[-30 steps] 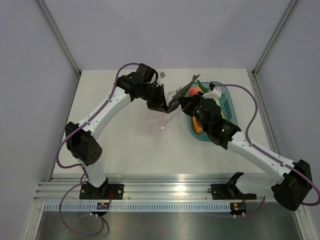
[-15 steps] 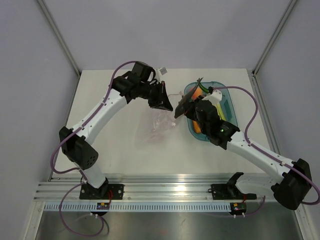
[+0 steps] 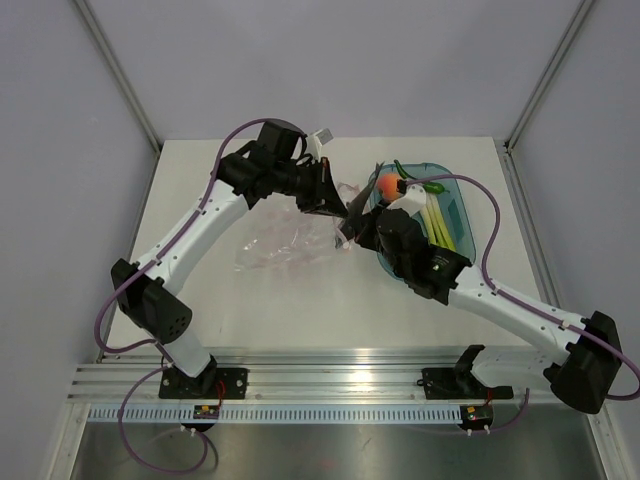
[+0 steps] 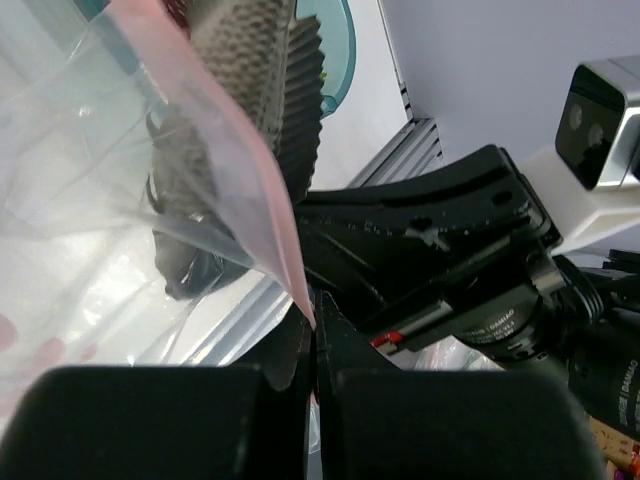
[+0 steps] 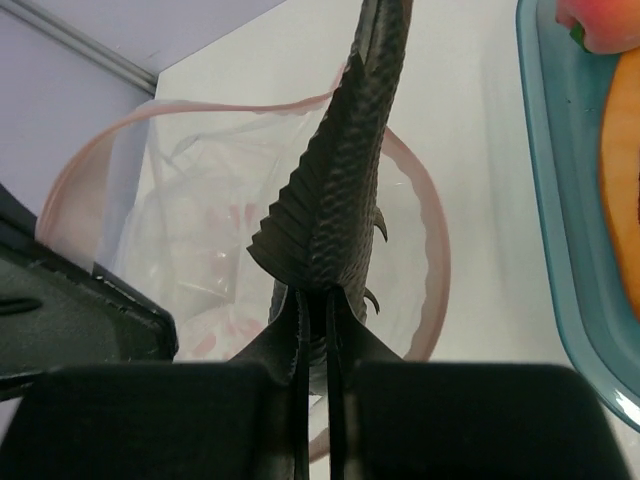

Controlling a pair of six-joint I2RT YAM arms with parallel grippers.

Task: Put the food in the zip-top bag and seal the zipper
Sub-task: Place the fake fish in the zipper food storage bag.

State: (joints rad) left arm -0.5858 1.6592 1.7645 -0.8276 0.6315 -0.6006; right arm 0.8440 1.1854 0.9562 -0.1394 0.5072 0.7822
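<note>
Both pinch: left gripper (image 4: pixel 312 322), clear bag's (image 4: pixel 80 210) pink zipper (image 4: pixel 252 185); right gripper (image 5: pixel 318 300), dark scaly toy (image 5: pixel 335 200).

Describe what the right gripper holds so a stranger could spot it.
Find the teal tray at the far right of the table; the clear zip-top bag lies just left of it. At the bag's open mouth the right gripper pinches a long dark piece, scaly and saw-edged, unlike the tray's bright orange and green foods.
</note>
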